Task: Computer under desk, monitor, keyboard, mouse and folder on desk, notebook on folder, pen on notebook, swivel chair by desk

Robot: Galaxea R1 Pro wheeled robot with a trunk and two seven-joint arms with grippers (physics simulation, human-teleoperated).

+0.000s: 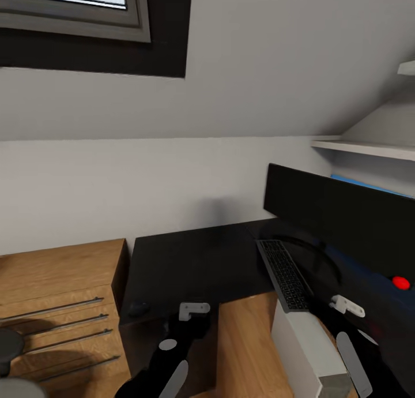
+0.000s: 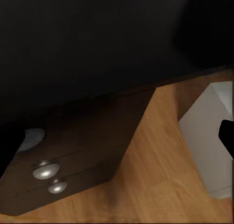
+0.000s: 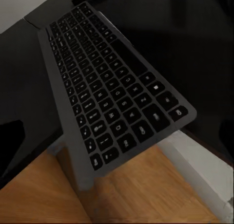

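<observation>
Keyboard (image 3: 109,87) overhangs the desk (image 1: 190,265) edge beside the monitor (image 1: 340,219): likely light, stiff, slim; pinch its overhanging end. Can't tell either gripper's opening.

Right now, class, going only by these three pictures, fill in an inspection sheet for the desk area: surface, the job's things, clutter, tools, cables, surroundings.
Surface: glossy black desk, with bare space in its middle.
Job's things: monitor upright on the desk; keyboard in front of it, its near end jutting past the desk edge; mouse near the desk's left front corner; computer on the floor below the keyboard's end.
Clutter: nothing seen.
Tools: left tool and right tool hover at the desk's front edge; open or shut cannot be told.
Cables: nothing seen.
Surroundings: wooden drawer cabinet left of the desk, skylight above, wall shelf, an unidentified blue strip behind the monitor.
</observation>
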